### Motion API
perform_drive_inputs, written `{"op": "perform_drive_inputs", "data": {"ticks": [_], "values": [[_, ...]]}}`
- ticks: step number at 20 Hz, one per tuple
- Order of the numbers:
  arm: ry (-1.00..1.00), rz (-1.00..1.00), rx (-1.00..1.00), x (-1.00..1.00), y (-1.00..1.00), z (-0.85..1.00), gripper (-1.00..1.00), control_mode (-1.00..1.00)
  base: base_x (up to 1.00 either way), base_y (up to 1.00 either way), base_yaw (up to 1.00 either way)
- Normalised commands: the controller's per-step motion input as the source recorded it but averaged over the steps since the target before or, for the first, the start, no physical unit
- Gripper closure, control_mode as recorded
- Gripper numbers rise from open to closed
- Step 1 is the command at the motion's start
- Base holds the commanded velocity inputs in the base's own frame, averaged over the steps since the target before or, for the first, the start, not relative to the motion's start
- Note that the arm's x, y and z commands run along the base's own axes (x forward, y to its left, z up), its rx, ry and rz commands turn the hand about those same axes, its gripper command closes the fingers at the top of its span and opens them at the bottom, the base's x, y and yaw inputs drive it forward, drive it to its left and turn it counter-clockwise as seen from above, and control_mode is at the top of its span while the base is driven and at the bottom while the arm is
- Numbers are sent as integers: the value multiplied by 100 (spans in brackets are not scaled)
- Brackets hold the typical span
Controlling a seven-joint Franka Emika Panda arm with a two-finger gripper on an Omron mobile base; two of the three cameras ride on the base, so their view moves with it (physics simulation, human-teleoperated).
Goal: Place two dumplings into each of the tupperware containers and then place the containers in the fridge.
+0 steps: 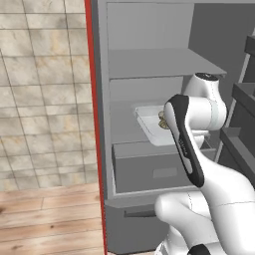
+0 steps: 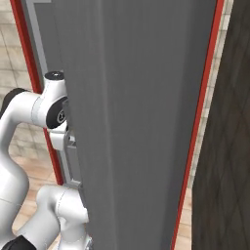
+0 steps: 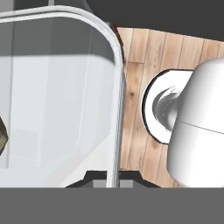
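A clear tupperware container hangs inside the open fridge, just above the shelf over the grey drawer. Beige dumplings lie in it, partly hidden behind my forearm. In the hand view the tupperware container spreads across the left side. My gripper is shut on its raised rim at the bottom. One dumpling peeks in at the left edge of that view. I cannot tell whether the container touches the shelf.
The fridge's red outer edge stands left of the opening. Door racks jut in on the right. The grey fridge door stands close in front of the right base camera. Wooden floor and a tiled wall lie to the left.
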Motion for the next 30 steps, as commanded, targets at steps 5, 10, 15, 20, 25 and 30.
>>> {"op": "perform_drive_inputs", "data": {"ticks": [5,10,15,20,25,30], "values": [[0,0,0,0,0,0,100,100,42,0,0],[0,0,0,0,0,0,100,100,27,0,0],[-4,0,0,-4,0,3,100,-100,2,0,0],[-42,0,0,-71,-15,45,100,-100,0,0,0],[-51,-3,0,-35,0,57,100,-100,0,0,0],[-7,-13,0,65,-1,76,100,-100,0,0,0]]}}
